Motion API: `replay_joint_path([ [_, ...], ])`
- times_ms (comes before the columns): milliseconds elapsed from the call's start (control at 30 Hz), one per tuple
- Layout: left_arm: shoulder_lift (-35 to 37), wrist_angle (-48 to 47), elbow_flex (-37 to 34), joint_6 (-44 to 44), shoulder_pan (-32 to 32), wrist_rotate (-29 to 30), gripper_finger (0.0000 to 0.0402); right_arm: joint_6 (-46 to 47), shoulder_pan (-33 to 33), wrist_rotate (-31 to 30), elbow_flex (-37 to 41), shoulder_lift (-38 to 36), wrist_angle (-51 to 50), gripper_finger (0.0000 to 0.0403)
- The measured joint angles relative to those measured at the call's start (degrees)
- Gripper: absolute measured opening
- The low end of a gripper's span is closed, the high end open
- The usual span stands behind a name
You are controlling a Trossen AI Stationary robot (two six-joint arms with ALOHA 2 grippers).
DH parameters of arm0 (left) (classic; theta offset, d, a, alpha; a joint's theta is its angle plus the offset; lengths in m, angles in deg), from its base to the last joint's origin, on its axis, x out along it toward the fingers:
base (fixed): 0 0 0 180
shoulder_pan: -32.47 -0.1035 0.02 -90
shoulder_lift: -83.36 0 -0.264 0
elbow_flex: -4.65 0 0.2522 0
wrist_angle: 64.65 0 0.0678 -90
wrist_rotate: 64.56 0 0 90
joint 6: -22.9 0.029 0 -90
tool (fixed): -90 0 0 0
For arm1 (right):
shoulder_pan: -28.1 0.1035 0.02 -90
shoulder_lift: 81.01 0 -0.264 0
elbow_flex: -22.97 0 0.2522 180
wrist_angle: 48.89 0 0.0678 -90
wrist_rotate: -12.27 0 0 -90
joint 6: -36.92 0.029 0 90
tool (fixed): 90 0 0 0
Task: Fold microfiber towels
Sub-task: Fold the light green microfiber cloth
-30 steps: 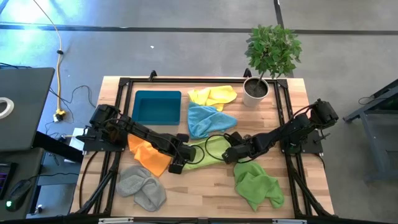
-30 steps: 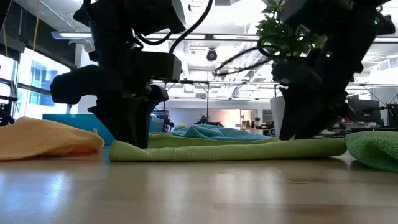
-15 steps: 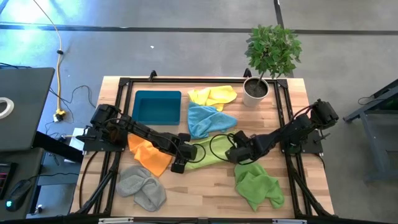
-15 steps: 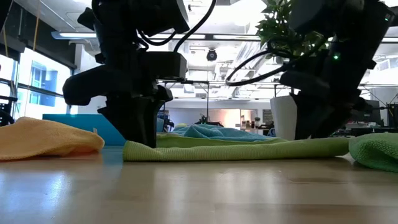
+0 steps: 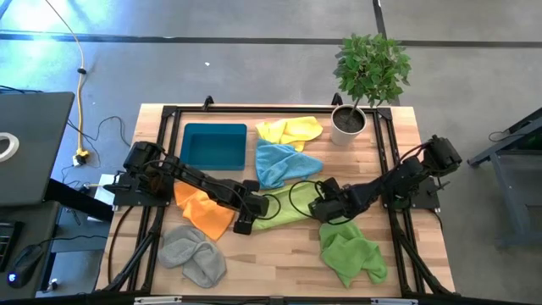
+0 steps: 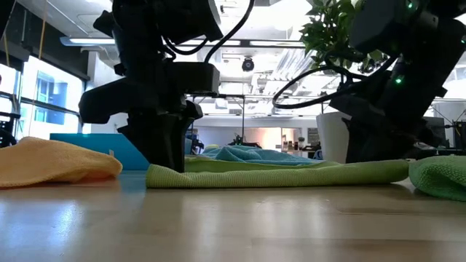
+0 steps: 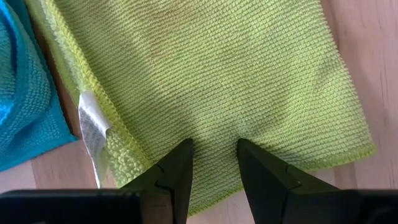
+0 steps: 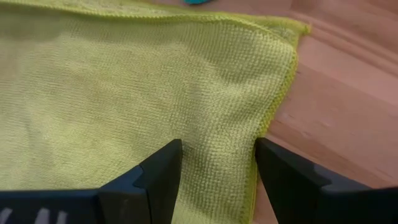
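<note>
A light green towel (image 5: 284,208) lies flat on the wooden table between my two grippers. It also shows in the low view (image 6: 291,175). My left gripper (image 5: 244,223) stands on its left end, fingers slightly apart on the cloth (image 7: 214,144). My right gripper (image 5: 322,212) stands on its right end, fingers apart (image 8: 217,146). The other towels lie loose around it: orange (image 5: 203,212), grey (image 5: 193,254), brighter green (image 5: 351,254), light blue (image 5: 284,163) and yellow (image 5: 290,130). My left gripper comes from above, pointing down, and rests its parted fingertips on the towel (image 7: 214,132) just inside its hemmed edge at the left end, near the white label (image 7: 93,127). The towel stays flat on the table. My right gripper sets its two spread fingertips (image 8: 168,155) down on the towel from above, just inside the hemmed right edge (image 8: 267,124) and short of the corner (image 8: 298,28). The cloth lies flat between them on the table.
A dark teal tray (image 5: 213,146) stands at the far left. A potted plant (image 5: 348,123) stands at the far right corner. The brighter green towel lies right beside my right gripper, and the orange towel beside my left. Bare wood shows along the near edge (image 5: 271,263).
Both grippers have moved a little toward the table's right edge, staying low on the table. The light green towel has slid with them, and its left end has drawn away from the orange towel. It stays flat.
</note>
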Motion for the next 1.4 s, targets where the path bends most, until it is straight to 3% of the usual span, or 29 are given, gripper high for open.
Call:
replay_joint_path([
  [233, 0.04, -0.02, 0.00, 0.00, -0.29, -1.01, 0.0117, -3.11, -0.02, 0.72, -0.64, 0.06, -0.78, 0.0199],
  [567, 0.07, -0.04, 0.02, 0.00, -0.27, -1.02, 0.0117, -3.61, -0.11, 1.18, -5.37, 0.03, -11.85, 0.0199],
  [1100, 0.13, -0.02, 0.04, 0.00, -0.27, -0.99, 0.0117, 0.48, 0.20, 1.84, -3.56, 3.42, -7.32, 0.0199],
  [1233, 0.13, -0.02, 0.04, 0.00, -0.27, -0.97, 0.0117, 0.44, 0.24, 1.30, -3.51, 3.53, -6.69, 0.0180],
  [1400, 0.13, 0.00, 0.04, 0.00, -0.27, -0.95, 0.0117, 0.48, 0.07, 0.95, -3.51, 3.61, -6.33, 0.0125],
])
